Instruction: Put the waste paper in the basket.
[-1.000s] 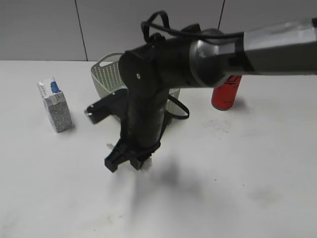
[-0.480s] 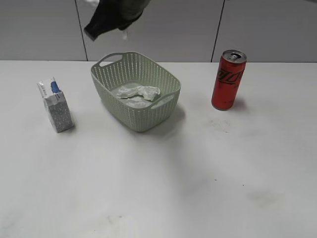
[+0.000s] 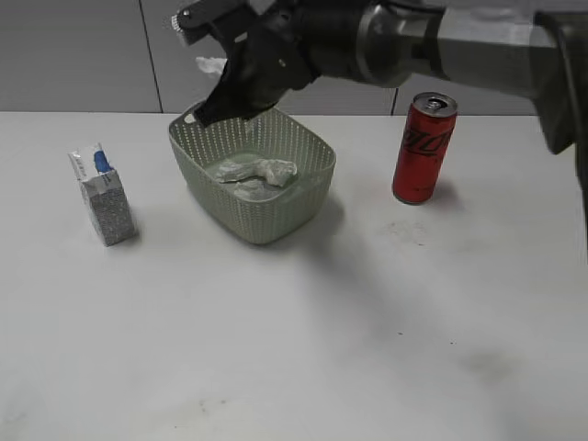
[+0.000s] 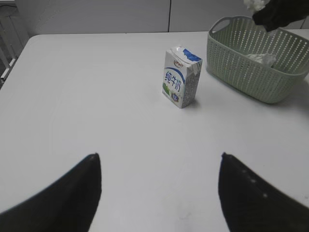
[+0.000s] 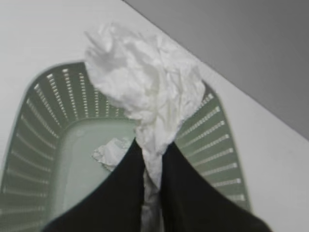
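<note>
My right gripper (image 3: 223, 72) is shut on a crumpled scrap of white waste paper (image 3: 210, 64) and holds it in the air above the far left rim of the sage-green basket (image 3: 276, 220). In the right wrist view the fingers pinch the paper's twisted tail (image 5: 150, 145), its crumpled head (image 5: 145, 82) hangs over the basket (image 5: 43, 121), and another scrap (image 5: 110, 152) lies on the basket floor. More waste paper (image 3: 257, 173) lies inside the basket. My left gripper (image 4: 160, 155) is open and empty, high over bare table, and does not show in the exterior view.
A white-and-grey carton with a blue cap (image 3: 103, 195) stands left of the basket and shows in the left wrist view (image 4: 181, 77). A red can (image 3: 424, 147) stands right of the basket. The right arm (image 3: 441, 46) spans the top of the exterior view.
The right gripper rose from the table in front of the basket with the paper, passed the top of the view, and now hangs over the basket's far left rim.
</note>
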Motion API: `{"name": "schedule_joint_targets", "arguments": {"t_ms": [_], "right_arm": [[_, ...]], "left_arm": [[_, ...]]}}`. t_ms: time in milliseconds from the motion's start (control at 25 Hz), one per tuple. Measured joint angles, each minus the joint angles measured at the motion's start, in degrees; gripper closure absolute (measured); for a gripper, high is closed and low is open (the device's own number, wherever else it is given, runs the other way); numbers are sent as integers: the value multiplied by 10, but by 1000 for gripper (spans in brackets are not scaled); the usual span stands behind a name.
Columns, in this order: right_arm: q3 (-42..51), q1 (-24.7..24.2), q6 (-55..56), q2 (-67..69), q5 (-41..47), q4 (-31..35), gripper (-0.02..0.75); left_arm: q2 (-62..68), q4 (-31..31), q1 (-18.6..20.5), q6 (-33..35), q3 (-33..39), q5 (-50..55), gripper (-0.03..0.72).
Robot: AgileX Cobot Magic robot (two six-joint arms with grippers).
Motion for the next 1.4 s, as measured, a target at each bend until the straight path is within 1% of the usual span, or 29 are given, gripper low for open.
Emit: {"name": "schedule_joint_targets", "arguments": {"t_ms": [40,80,200,280,320,360,440,560,720,800,920,960,1040,1280,1400], "right_arm": [[0,0,0,6,-1,12,666],[0,0,0,13,-1,24,614],[0,0,0,26,0,39,380],[0,0,0,30,0,41,202],[0,0,0,30,1,41,150],[0,0,0,30,5,41,118],[-7,0,0,30,23,41,102],[-43,1,0,33,90,40,101],[-144,-4,-29,34,210,42,103],[-204,-16,-46,34,265,69,104],[-281,-66,-75,34,350,141,110],[-299,-84,-80,34,381,158,113],[-323,-129,-87,32,409,177,123],[-331,-249,-109,24,423,196,144],[-331,-307,-111,23,425,231,145]], "left_arm": [[0,0,0,0,0,0,129],[0,0,0,0,0,0,129],[0,0,0,0,0,0,129],[0,0,0,0,0,0,129],[0,0,0,0,0,0,129],[0,0,0,0,0,0,129],[0,0,0,0,0,0,129],[0,0,0,0,0,0,129],[0,0,0,0,0,0,129],[0,0,0,0,0,0,129],[0,0,0,0,0,0,129],[0,0,0,0,0,0,129],[0,0,0,0,0,0,129],[0,0,0,0,0,0,129],[0,0,0,0,0,0,129]]}}
